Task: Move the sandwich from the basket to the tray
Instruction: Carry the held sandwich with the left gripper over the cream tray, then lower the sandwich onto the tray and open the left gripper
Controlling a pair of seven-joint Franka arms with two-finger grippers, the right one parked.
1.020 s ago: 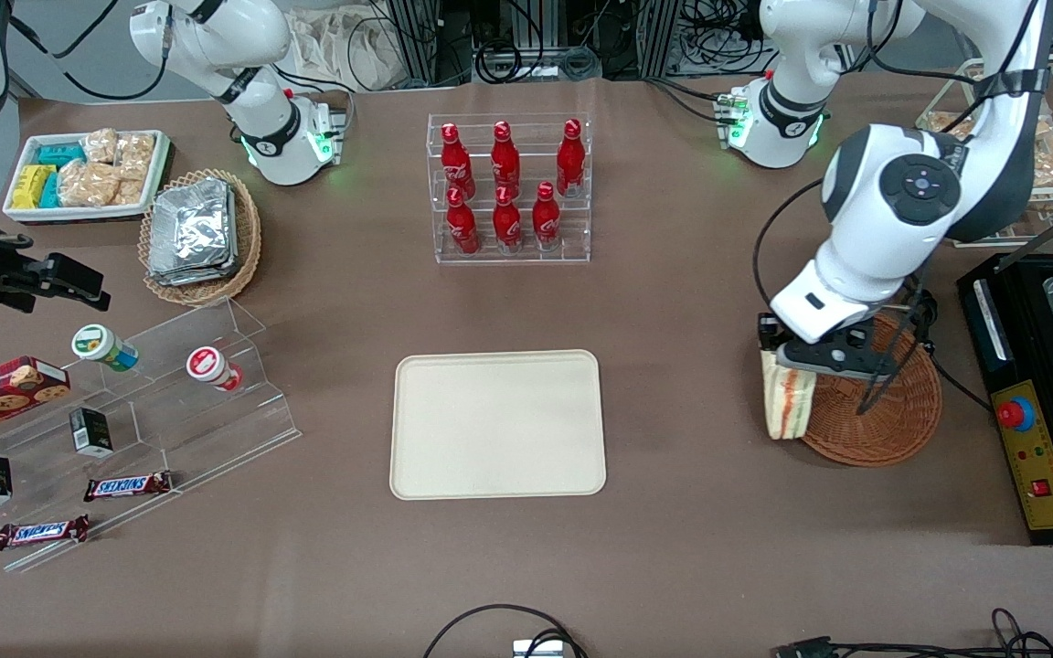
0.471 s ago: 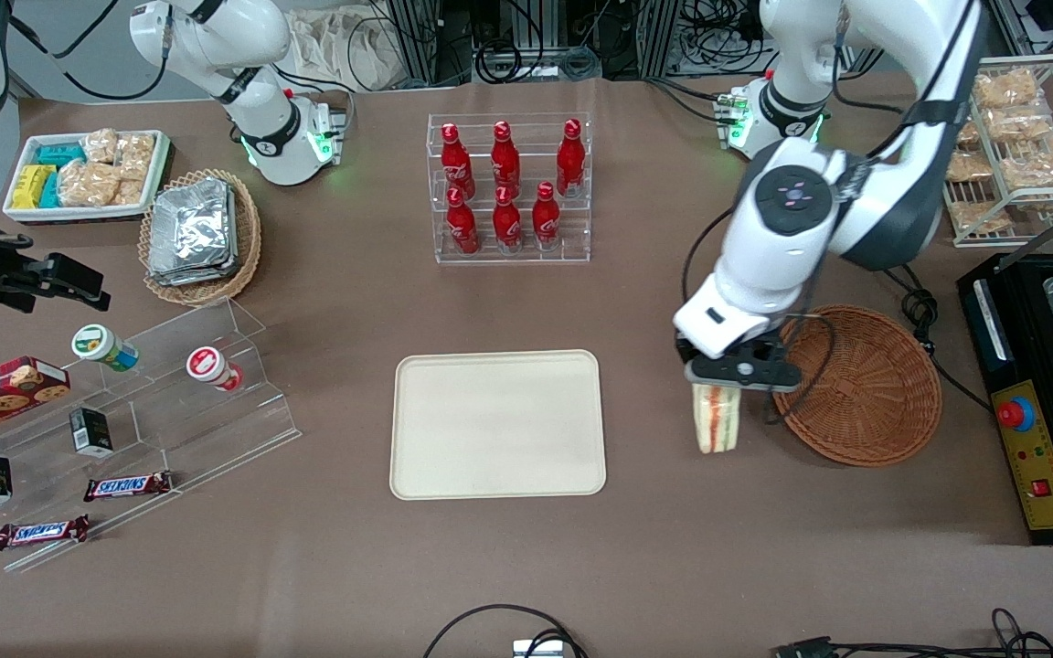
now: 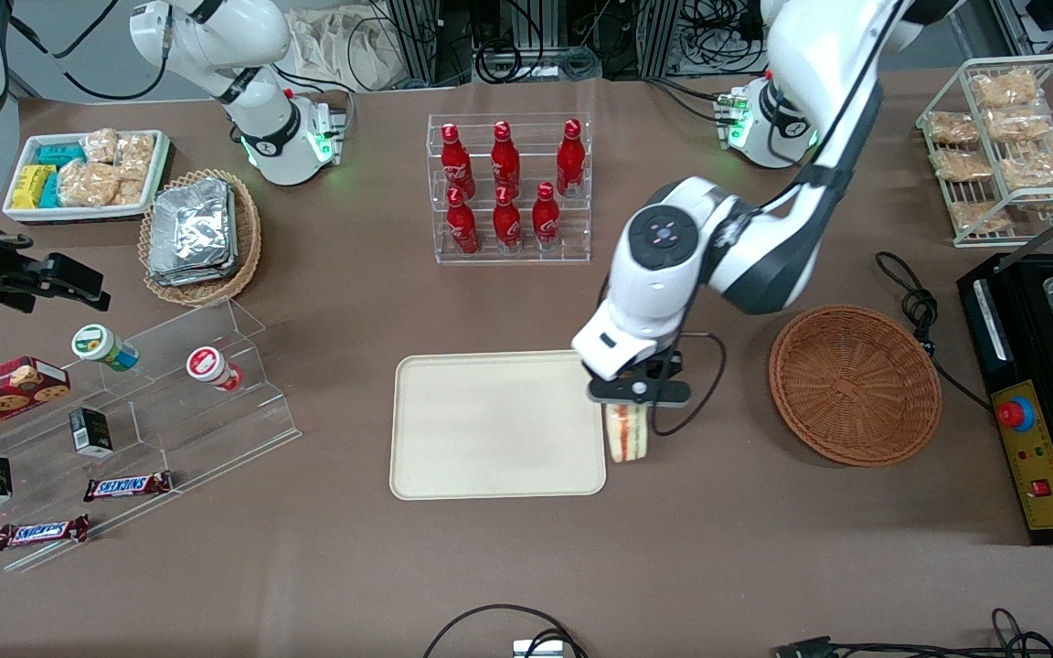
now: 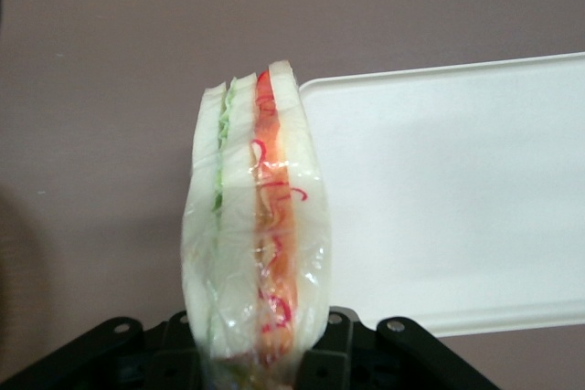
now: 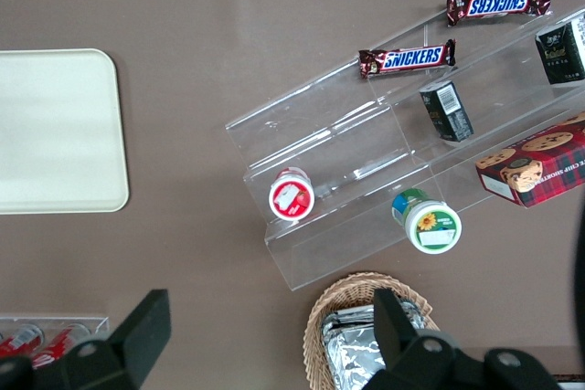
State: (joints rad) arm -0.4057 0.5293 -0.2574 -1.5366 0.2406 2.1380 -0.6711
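Gripper, front view: gripper (image 3: 633, 402) hung above the table just beside the tray's edge on the working arm's side, fingers closed on the upper end of the sandwich (image 3: 628, 433).
Sandwich, front view: wedge hung down from the fingers, clear of the table as far as could be judged, just off the tray (image 3: 497, 425) and not yet over it.
Basket, front view: reddish-brown basket (image 3: 855, 384) stood well apart toward the working arm's end, nothing visible in it.
Tray, front view: cream surface bare.
Gripper, left wrist view: gripper (image 4: 251, 353) showed as a black body with the sandwich's base pinched between the fingers; pads hidden by the wrap.
Sandwich, left wrist view: sandwich (image 4: 254, 253) stood out from the fingers with its layers edge-on, a green filling line and a red-orange one between pale bread, clear film creased around it.
Tray, left wrist view: rounded corner of the tray (image 4: 439, 189) lay just beside the wedge, at a lower level.
Handling, judged: light, soft, easily crushed; film probably slippery; hold best kept low on the broad bread faces with a mild squeeze.
Right wrist view: tray (image 5: 57, 131) seen apart; right gripper's own fingers shown, sandwich not shown.
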